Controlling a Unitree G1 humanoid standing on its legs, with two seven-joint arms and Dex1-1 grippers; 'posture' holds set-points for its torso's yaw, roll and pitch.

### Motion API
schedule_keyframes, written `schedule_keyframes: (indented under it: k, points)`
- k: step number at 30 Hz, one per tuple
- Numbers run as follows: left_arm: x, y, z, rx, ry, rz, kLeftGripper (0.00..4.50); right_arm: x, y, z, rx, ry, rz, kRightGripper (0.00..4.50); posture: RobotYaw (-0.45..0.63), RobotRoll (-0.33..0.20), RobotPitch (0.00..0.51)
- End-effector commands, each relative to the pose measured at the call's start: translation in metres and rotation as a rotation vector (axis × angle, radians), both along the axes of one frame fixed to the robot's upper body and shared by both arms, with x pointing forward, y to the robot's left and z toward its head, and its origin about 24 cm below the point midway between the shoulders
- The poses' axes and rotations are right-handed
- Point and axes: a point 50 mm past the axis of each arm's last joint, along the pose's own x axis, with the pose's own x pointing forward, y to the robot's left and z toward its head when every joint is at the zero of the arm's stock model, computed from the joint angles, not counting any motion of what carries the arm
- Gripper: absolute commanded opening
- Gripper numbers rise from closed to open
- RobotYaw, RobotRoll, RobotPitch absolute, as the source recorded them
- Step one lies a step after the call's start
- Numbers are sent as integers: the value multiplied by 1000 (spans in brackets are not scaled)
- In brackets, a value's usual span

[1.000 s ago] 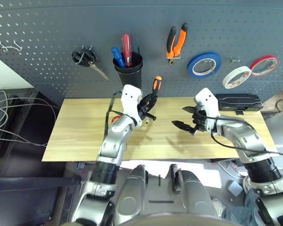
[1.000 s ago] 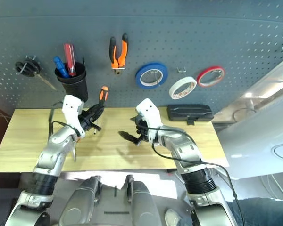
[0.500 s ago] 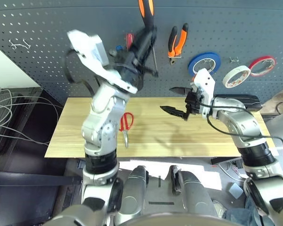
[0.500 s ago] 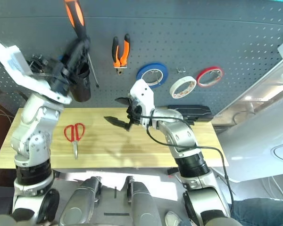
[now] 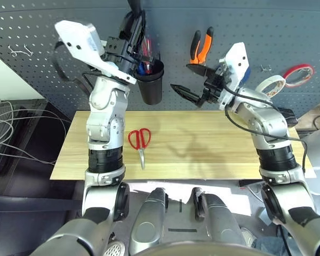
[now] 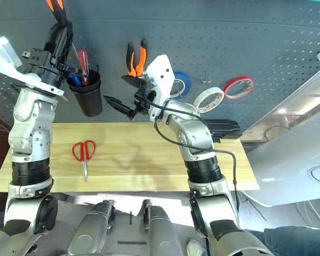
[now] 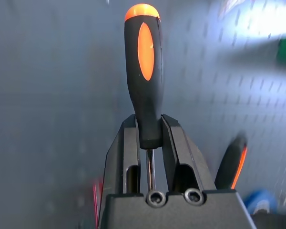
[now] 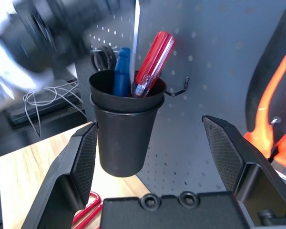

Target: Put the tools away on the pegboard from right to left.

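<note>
Orange and black, the thin screwdriver (image 7: 144,71) stands handle-up in the left gripper (image 7: 150,138), whose jaws are clenched on the neck of the handle, with the bare shaft running down between them toward the wrist. In the head views that gripper is raised high against the pegboard (image 5: 256,32), and the shaft tip hangs right at the mouth of the black cup (image 5: 149,80), which already holds a blue-handled tool (image 8: 121,71) and a red-handled tool (image 8: 152,57). The coming move seems to turn on this one relation: the cup's opening lies just below the left jaws and slightly toward the right arm, and the screwdriver's long axis is near upright, leaning a little, so it probably needs to be lined up over the free part of the mouth and then lowered. The left arm is plainly the one placed to do it. The right gripper (image 5: 194,82) hovers near the cup on its other side, its jaws spread wide and grasping nothing, with the cup framed between them but not touched. The orange-handled pliers (image 5: 199,47) and the white tape roll (image 5: 269,85) already hang on the pegboard beyond the right jaws. The red-handled scissors (image 5: 140,141) lie flat on the counter (image 5: 202,154), well below the left jaws, blades pointing toward the robot.
</note>
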Motion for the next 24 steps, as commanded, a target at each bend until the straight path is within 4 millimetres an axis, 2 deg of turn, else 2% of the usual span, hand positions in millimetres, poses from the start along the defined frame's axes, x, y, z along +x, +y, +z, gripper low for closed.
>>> schedule_keyframes:
  k: [1, 2, 3, 5, 6, 8, 12, 14, 17, 19, 20, 21, 22, 24]
  points:
    - [2, 1, -9, 49, 21, 14, 549, 0, -1, 4, 27, -9, 1, 4500, 61, 0, 183]
    - [1, 1, -7, 45, 11, 14, 899, 0, -1, 4, 26, -7, -3, 4500, 61, 0, 183]
    - [-1, 2, -5, 34, -1, 13, 899, 0, -2, 4, 26, -3, -8, 4500, 61, 0, 183]
    - [-3, 3, -2, 18, -13, 8, 1349, 0, -3, 3, 25, 4, -15, 4500, 60, 0, 183]
    - [-5, 3, 2, 17, -25, -3, 1412, 0, -4, 2, 23, 9, -20, 4500, 59, 0, 183]
    - [-17, -2, 18, 5, -99, -79, 1841, 0, -7, 0, 16, 18, -26, 4500, 60, 0, 183]
    - [-33, -14, 33, 113, -146, -197, 2343, 0, -14, -8, -14, 44, -42, 4500, 66, 0, 183]
    - [-37, -21, 31, 149, -112, -260, 2867, 0, -17, -11, -28, 57, -46, 4500, 73, 0, 183]
    - [-45, -36, 18, 252, 6, -396, 3322, -1, -28, -25, -81, 120, -61, 4500, 73, 0, 185]
    - [-50, -45, -7, 342, 198, -489, 3697, -4, -44, -49, -186, 234, -86, 4500, 68, 0, 190]
    - [-51, -47, -21, 390, 290, -503, 3875, -6, -51, -60, -244, 268, -97, 4500, 67, 0, 191]
    - [-50, -46, -32, 420, 371, -494, 4316, -7, -56, -67, -282, 287, -108, 4500, 66, 0, 192]
    - [-49, -46, -39, 437, 417, -482, 4480, -8, -58, -71, -302, 292, -113, 4500, 66, 0, 192]
    - [-47, -41, -64, 516, 564, -446, 4480, -9, -63, -81, -332, 359, -148, 4500, 62, 0, 197]
